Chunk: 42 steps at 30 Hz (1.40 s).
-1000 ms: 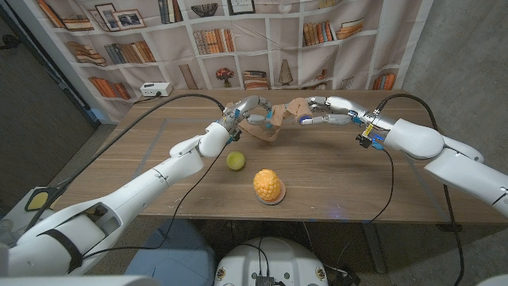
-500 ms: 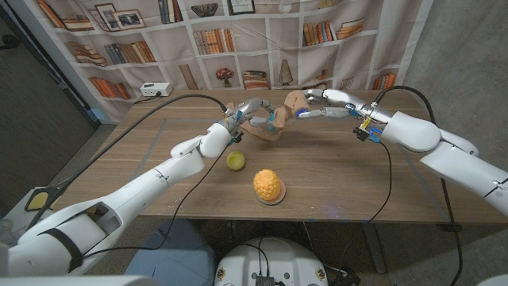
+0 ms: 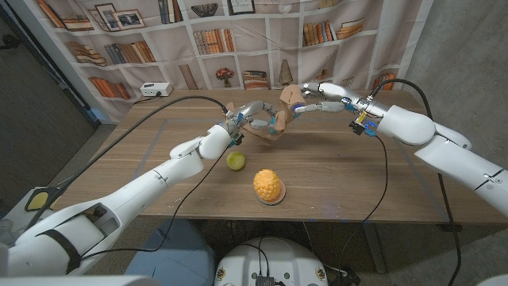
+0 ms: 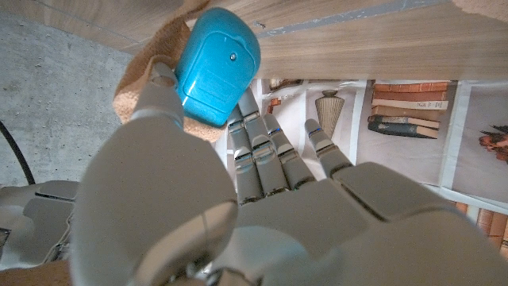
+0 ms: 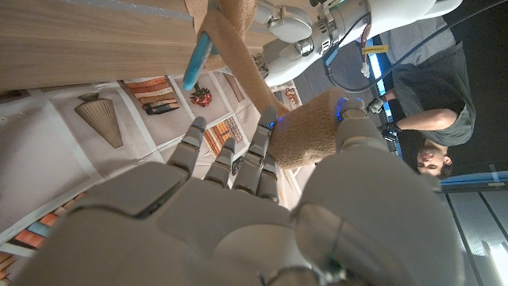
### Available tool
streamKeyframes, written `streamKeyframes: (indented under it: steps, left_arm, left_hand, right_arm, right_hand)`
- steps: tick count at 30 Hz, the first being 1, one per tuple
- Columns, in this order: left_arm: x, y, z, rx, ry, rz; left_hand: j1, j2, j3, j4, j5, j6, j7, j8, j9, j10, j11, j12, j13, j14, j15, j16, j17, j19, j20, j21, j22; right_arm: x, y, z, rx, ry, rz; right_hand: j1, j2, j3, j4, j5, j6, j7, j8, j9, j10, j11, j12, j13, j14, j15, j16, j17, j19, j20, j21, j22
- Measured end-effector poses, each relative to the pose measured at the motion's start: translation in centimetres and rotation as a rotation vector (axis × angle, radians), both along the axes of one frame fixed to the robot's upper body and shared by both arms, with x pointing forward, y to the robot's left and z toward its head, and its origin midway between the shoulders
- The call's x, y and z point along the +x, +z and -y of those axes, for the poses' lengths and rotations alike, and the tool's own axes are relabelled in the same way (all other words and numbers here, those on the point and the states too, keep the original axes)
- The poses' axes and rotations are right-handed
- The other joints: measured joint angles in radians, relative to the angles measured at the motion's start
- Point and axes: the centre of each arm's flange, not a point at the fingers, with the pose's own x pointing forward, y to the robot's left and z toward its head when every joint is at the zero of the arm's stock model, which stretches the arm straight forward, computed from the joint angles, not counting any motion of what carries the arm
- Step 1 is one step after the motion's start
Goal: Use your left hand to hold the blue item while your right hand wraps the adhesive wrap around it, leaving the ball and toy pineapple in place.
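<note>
In the head view my left hand (image 3: 246, 116) holds the blue item (image 3: 272, 122) above the far middle of the table, with tan adhesive wrap (image 3: 262, 130) partly round it. My right hand (image 3: 319, 101) grips the tan wrap roll (image 3: 290, 101) just to the item's right. The left wrist view shows the blue item (image 4: 216, 65) pinched at my left hand's fingertips (image 4: 163, 75), wrap (image 4: 136, 89) behind it. In the right wrist view the roll (image 5: 313, 133) sits in my right hand (image 5: 254, 206), and a strip (image 5: 230, 52) runs to the blue item (image 5: 198, 57).
A yellow-green ball (image 3: 235, 160) and an orange toy pineapple (image 3: 269, 186) stand on the wooden table (image 3: 357, 179) nearer to me. A white box (image 3: 155, 89) sits at the far left corner. Black cables trail over the table. A person (image 5: 432, 99) is in the right wrist view.
My right hand has carried the roll left and farther back, closer to the blue item. The left hand has stayed almost still with the item.
</note>
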Motion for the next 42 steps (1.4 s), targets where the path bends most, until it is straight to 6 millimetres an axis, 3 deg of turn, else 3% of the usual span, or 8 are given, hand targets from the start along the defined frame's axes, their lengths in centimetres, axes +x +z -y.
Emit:
streamKeyframes:
  steps: [18, 42]
  left_arm:
    - [-1.0, -0.7, -1.6, 0.001, 0.005, -0.002]
    - [-1.9, -1.0, -3.6, -0.004, 0.015, 0.018]
  left_hand:
    - [0.000, 0.000, 0.000, 0.000, 0.001, 0.001, 0.001, 0.000, 0.000, 0.003, -0.003, -0.004, 0.003, 0.000, 0.000, 0.000, 0.000, 0.000, 0.000, 0.000, 0.000]
    - [-0.002, 0.002, -0.001, 0.001, 0.008, 0.000, 0.000, 0.000, 0.000, 0.003, -0.003, -0.008, 0.007, 0.000, 0.000, -0.004, 0.000, 0.000, 0.000, 0.000, 0.000]
  right_arm:
    - [1.7, -0.3, -1.7, -0.039, -0.025, -0.037]
    - [3.5, -0.5, -2.0, -0.051, -0.085, -0.074]
  right_hand:
    - [0.006, 0.006, 0.000, 0.000, 0.000, 0.000, 0.000, -0.002, 0.000, 0.001, 0.001, -0.002, -0.003, 0.000, 0.000, 0.000, 0.000, 0.000, 0.000, 0.000, 0.000]
    - [0.006, 0.006, 0.000, 0.000, 0.000, 0.000, 0.000, -0.003, 0.002, 0.001, 0.001, -0.002, 0.000, 0.000, 0.000, 0.000, 0.000, 0.000, 0.000, 0.000, 0.000]
